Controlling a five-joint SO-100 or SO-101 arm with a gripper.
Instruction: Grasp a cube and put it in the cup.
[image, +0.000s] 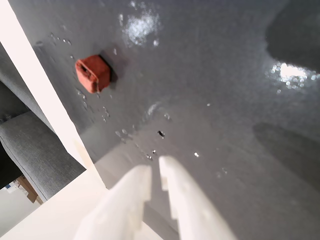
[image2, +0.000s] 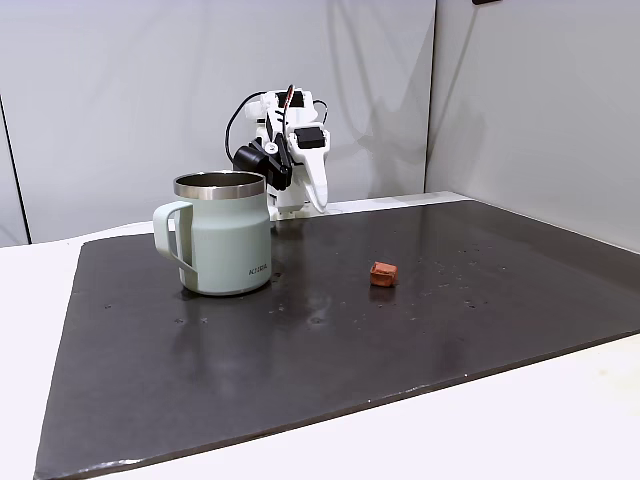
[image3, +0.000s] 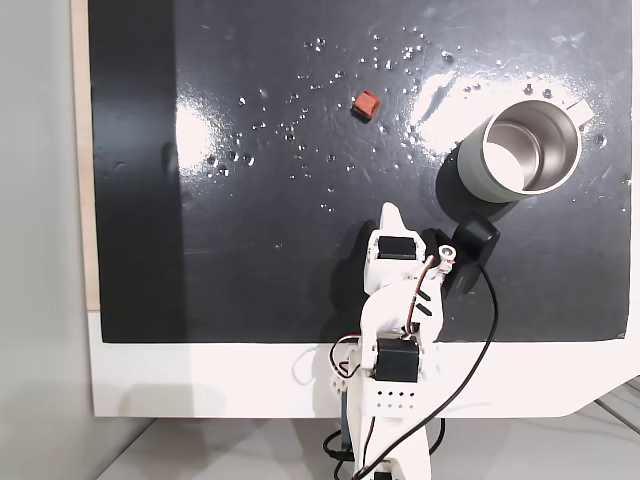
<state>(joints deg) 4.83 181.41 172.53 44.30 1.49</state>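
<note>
The small reddish-orange cube lies on the dark mat, up and left of my gripper in the wrist view. The two white fingers sit almost together with nothing between them, above bare mat. In a fixed view the cube rests right of the pale mint-green cup, which stands upright with its handle to the left. My gripper hangs far back, behind the cup. From above, the cube is well ahead of my gripper, and the cup is off to the right.
The dark mat is speckled with small shiny drops and glare patches. White tabletop borders it. The arm's base and cables stand at the mat's near edge seen from above. A grey cushion lies beyond the table edge.
</note>
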